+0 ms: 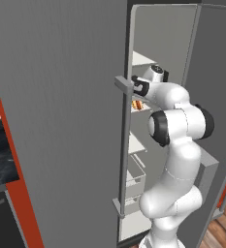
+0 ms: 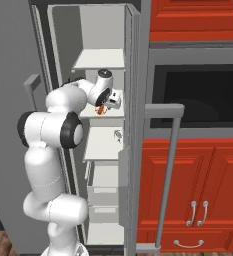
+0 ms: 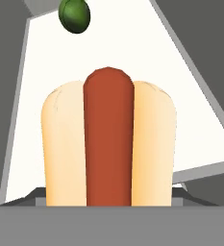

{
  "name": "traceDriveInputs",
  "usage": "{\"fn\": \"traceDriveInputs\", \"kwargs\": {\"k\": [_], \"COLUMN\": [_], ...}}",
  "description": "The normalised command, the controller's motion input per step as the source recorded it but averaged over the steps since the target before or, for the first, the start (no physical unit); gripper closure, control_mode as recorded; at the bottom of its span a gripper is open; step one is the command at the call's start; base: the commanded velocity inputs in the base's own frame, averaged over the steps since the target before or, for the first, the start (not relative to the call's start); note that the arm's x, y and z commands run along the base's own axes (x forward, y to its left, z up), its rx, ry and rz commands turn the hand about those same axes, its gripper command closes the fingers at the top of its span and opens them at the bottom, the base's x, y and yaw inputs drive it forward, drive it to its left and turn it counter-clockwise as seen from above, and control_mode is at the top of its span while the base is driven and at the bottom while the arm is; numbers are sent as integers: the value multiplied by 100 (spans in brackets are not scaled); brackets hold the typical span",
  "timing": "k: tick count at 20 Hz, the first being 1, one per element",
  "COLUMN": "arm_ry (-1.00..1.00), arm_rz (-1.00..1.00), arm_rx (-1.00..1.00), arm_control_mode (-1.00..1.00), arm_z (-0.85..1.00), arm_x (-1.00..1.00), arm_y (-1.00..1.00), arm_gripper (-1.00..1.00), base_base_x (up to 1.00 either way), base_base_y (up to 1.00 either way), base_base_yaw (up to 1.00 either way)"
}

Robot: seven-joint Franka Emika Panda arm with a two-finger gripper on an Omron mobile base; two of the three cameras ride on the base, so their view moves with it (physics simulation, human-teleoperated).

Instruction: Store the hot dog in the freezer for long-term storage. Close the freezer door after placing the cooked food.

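The freezer [image 2: 102,30] stands open, with white shelves and clear drawers inside. Its door [image 1: 61,121] is swung wide at the right, the bar handle [image 1: 123,145] on its edge. My arm reaches in at mid height. The gripper [image 2: 108,106] is shut on the hot dog [image 2: 102,109], a red sausage in a pale bun, just above a white shelf [image 2: 104,115]. In the hand view the hot dog [image 3: 108,144] looms large over the white shelf [image 3: 41,57]; the bun hides my fingertips. From the left, the hot dog [image 1: 137,104] shows below the hand.
A small green round thing [image 3: 74,14] lies further back on the same shelf. The wider fridge door [image 1: 216,72] stands to the left, the freezer door's bar handle [image 2: 169,170] in front of red cabinets [image 2: 193,190] and a black oven [image 2: 203,95]. Clear drawers [image 2: 104,192] sit lower down.
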Motion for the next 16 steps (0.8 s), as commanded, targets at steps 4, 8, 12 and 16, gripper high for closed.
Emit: {"fn": "traceDriveInputs", "kwargs": {"k": [4, 8, 12, 16], "arm_ry": [0, 0, -2, -2], "arm_rz": [0, 0, 0, 0], "arm_rx": [0, 0, 0, 0], "arm_control_mode": [-100, -100, -100, -100], "arm_z": [-19, -28, -19, -11], "arm_x": [41, 33, 34, 27], "arm_y": [0, 0, 0, 0], "arm_gripper": [100, 100, 100, 100], "base_base_x": [0, 0, 0, 0], "base_base_y": [0, 0, 0, 0], "base_base_yaw": [0, 0, 0, 0]}}
